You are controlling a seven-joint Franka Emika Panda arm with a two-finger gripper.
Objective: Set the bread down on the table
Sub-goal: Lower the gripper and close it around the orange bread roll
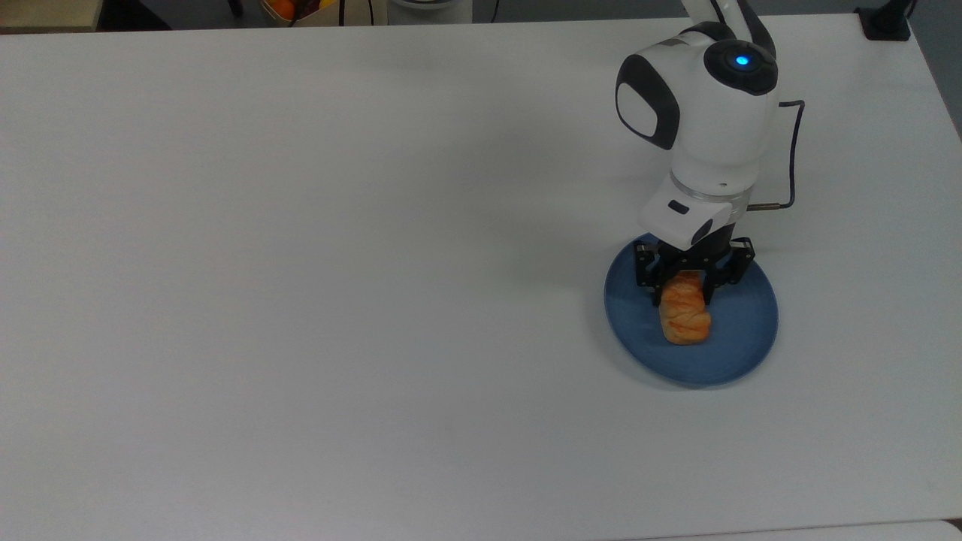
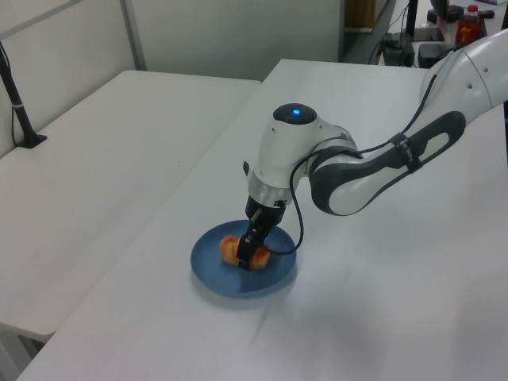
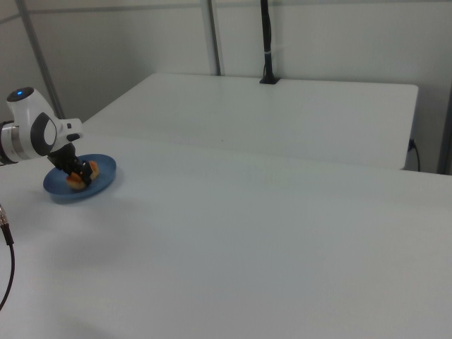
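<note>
The bread [image 1: 686, 321], a small orange-golden bun, lies on the round blue plate [image 1: 740, 349] at the top view's right. My gripper [image 1: 684, 297] reaches straight down over the bun's far end, its two black fingers at the bun's sides, closing but not yet shut on the bread. In the left view the gripper [image 2: 248, 257] covers the middle of the bread [image 2: 229, 249], which rests on the plate [image 2: 208, 274]. The right view has the gripper [image 3: 75, 176], bread [image 3: 92, 169] and plate [image 3: 100, 185] at its far left. The white table [image 1: 301, 263] spreads wide around the plate.
A black cable [image 1: 791, 150] loops off the wrist. A black post base [image 1: 887, 22] stands at the top view's upper right corner. A second white table [image 2: 87, 159] adjoins in the left view. Bare white tabletop stretches across the top view's left and centre.
</note>
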